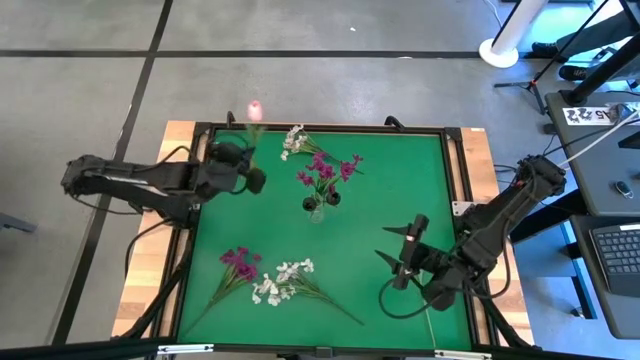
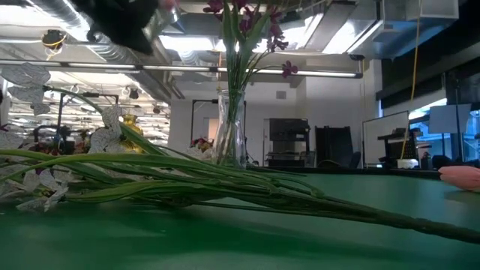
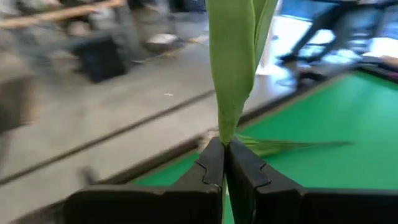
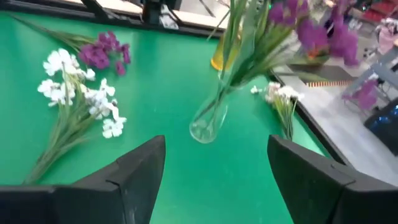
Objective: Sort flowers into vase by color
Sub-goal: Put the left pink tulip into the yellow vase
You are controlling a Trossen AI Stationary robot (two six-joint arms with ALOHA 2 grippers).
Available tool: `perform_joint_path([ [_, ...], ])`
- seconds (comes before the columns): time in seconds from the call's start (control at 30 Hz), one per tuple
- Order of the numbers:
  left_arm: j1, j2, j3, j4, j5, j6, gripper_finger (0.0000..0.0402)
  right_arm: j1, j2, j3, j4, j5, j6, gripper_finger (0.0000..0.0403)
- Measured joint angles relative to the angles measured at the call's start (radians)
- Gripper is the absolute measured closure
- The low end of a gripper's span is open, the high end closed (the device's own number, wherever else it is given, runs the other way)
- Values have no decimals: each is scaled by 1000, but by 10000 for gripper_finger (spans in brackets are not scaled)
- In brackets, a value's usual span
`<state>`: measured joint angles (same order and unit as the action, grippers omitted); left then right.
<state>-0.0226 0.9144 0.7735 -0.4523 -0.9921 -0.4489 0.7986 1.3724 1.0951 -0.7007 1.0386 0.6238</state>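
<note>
The left gripper (image 3: 222,163) had its fingers (image 3: 208,165) pressed together on a green stem (image 3: 233,74), the leaf rising straight out from between the pads. From above, that gripper (image 1: 250,178) sat over the mat's far left corner, and the pink tulip (image 1: 255,109) at the stem's end hung out past the table's far edge, over the floor. The left arm (image 1: 140,182) reached in from the left side.

The right gripper (image 4: 214,174) had its fingers (image 4: 140,168) spread apart with nothing between them. Seen from above, it (image 1: 400,250) hovered over the near right part of the green mat (image 1: 400,180), with the right arm (image 1: 500,220) bent in from the right edge.

Ahead of the right gripper stood the glass vase (image 4: 214,112), holding purple sprays (image 4: 317,34) on green stems. From above, the vase (image 1: 318,208) stood near the middle of the mat, toward the far side, the purple blossoms (image 1: 325,172) fanned over it. A white cluster (image 1: 295,140) lay on the mat just beyond the vase, toward the far edge.

On the near left part of the mat lay a purple spray (image 1: 240,262) and, just beside it, a white bunch (image 1: 285,280), their stems pointing apart. In the low view those stems (image 2: 225,187) stretched across the mat in front of the vase (image 2: 229,135).
</note>
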Motion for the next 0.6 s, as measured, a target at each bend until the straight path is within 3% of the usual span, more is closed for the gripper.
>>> perform_joint_path([
  [0.2, 129, -4, -81, 397, 210, 227, 401, 0, 0, -37, 2, -14, 70, 123],
  [0.37, 255, -41, -70, 400, 266, 324, 401, 0, 0, -39, 0, -28, 83, 123],
  [0.6, 469, -185, -69, 334, 433, 327, 401, 0, 0, -39, -6, -19, 89, 123],
])
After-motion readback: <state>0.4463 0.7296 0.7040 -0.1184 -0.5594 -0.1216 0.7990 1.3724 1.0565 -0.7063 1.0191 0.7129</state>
